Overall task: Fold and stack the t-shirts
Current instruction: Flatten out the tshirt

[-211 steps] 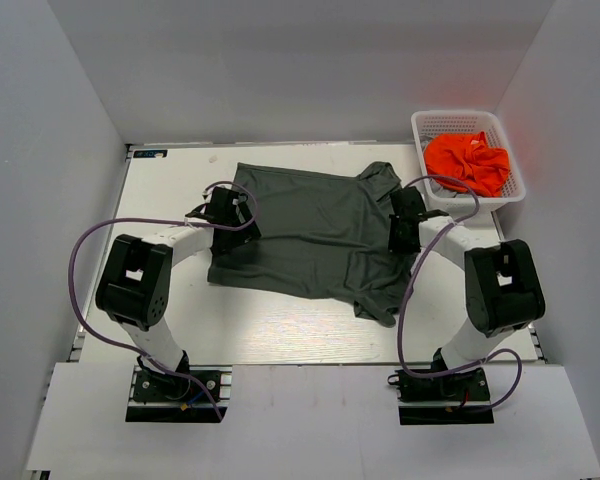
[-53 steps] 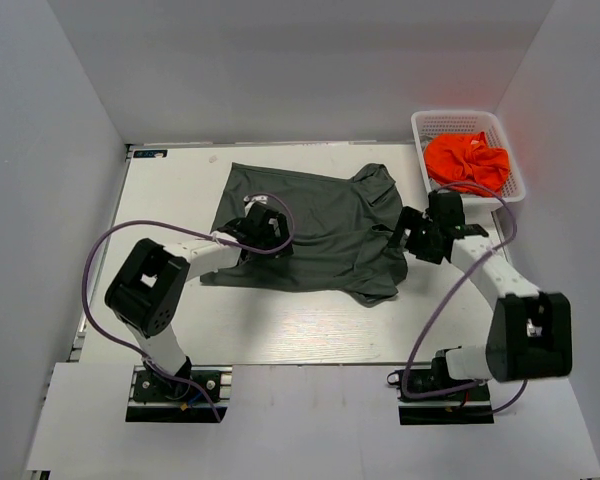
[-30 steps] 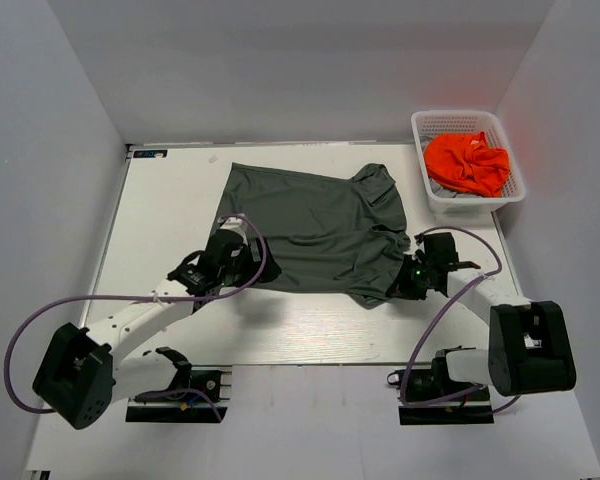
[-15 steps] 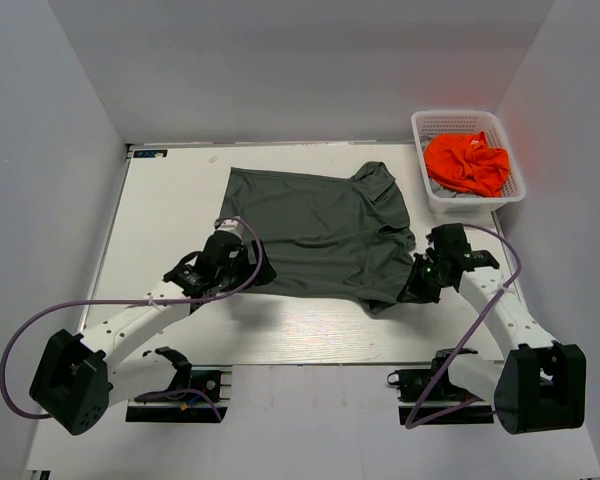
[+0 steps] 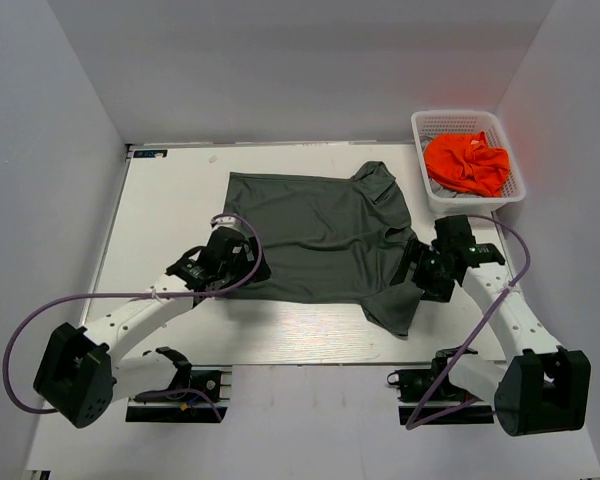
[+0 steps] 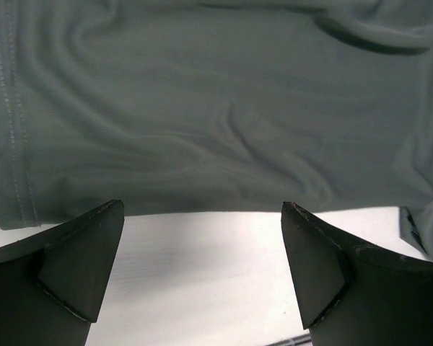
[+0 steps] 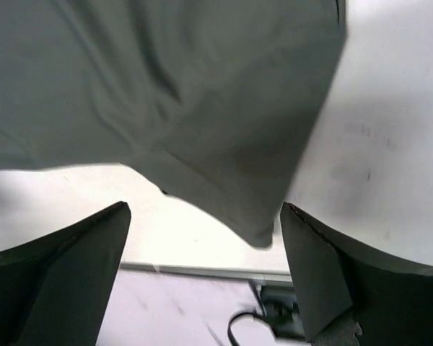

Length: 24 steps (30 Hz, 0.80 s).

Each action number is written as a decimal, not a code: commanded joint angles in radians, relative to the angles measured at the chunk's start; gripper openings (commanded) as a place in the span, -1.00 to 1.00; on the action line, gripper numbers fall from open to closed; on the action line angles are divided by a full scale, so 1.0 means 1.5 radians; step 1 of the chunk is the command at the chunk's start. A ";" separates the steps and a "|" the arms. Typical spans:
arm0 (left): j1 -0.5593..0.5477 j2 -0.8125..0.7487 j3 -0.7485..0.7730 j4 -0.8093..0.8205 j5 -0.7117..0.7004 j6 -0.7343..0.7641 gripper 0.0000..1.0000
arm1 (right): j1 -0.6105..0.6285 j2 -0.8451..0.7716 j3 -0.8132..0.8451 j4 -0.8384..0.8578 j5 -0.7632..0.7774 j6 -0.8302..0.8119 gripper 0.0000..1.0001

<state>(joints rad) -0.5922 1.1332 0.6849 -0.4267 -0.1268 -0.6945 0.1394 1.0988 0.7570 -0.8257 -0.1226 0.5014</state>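
The dark olive-grey t-shirt [image 5: 315, 235] lies spread flat across the middle of the table, one sleeve [image 5: 395, 305] reaching toward the near edge. My left gripper [image 5: 246, 270] is open at the shirt's near left corner; in the left wrist view the left gripper [image 6: 202, 207] hovers over bare table with the shirt's edge [image 6: 202, 144] just beyond the fingertips. My right gripper [image 5: 422, 272] is open beside the near sleeve; in the right wrist view the right gripper [image 7: 204, 206] holds nothing and the sleeve [image 7: 252, 173] lies below. The orange t-shirt [image 5: 467, 162] sits crumpled in the basket.
The white lattice basket [image 5: 422, 130] stands at the back right corner. Grey walls close in the table's left, back and right sides. The table's near edge [image 7: 202, 268] and a cable show under the right gripper.
The right gripper has opened and let go of the shirt's near sleeve, which now lies stretched toward the near edge. The left gripper stays open and has risen and shifted.
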 commanded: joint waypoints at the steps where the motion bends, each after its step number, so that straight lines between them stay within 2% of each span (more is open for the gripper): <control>1: 0.012 0.004 0.029 -0.003 -0.036 -0.008 0.99 | 0.002 -0.016 0.035 0.054 0.017 -0.034 0.81; 7: 0.012 0.132 0.146 0.006 -0.099 -0.008 0.99 | 0.003 0.063 0.067 0.204 0.006 -0.036 0.81; 10: 0.030 0.231 0.239 -0.008 -0.159 0.000 0.99 | 0.002 0.161 0.119 0.255 0.009 -0.047 0.81; 12: 0.040 0.278 0.292 -0.015 -0.165 0.008 0.99 | 0.003 0.219 0.166 0.273 0.018 -0.059 0.81; 13: 0.049 0.298 0.332 -0.015 -0.172 0.021 0.99 | 0.003 0.263 0.223 0.281 0.019 -0.066 0.81; 15: 0.066 0.355 0.379 0.006 -0.172 0.035 0.99 | 0.008 0.352 0.262 0.285 0.077 -0.072 0.81; 17: 0.079 0.416 0.412 0.006 -0.172 0.052 0.99 | 0.006 0.397 0.331 0.293 0.101 -0.084 0.81; 18: 0.089 0.436 0.442 0.006 -0.172 0.058 0.99 | 0.006 0.462 0.348 0.291 0.104 -0.087 0.81; 19: 0.101 0.456 0.456 0.012 -0.172 0.067 0.99 | 0.008 0.485 0.406 0.280 0.092 -0.093 0.81; 24: 0.132 0.563 0.521 0.047 -0.125 0.087 0.99 | 0.010 0.642 0.529 0.263 0.064 -0.109 0.81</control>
<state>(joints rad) -0.4152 1.9442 1.4181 -0.3866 -0.3466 -0.6018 0.1482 1.9903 1.4693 -0.4194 -0.0296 0.3744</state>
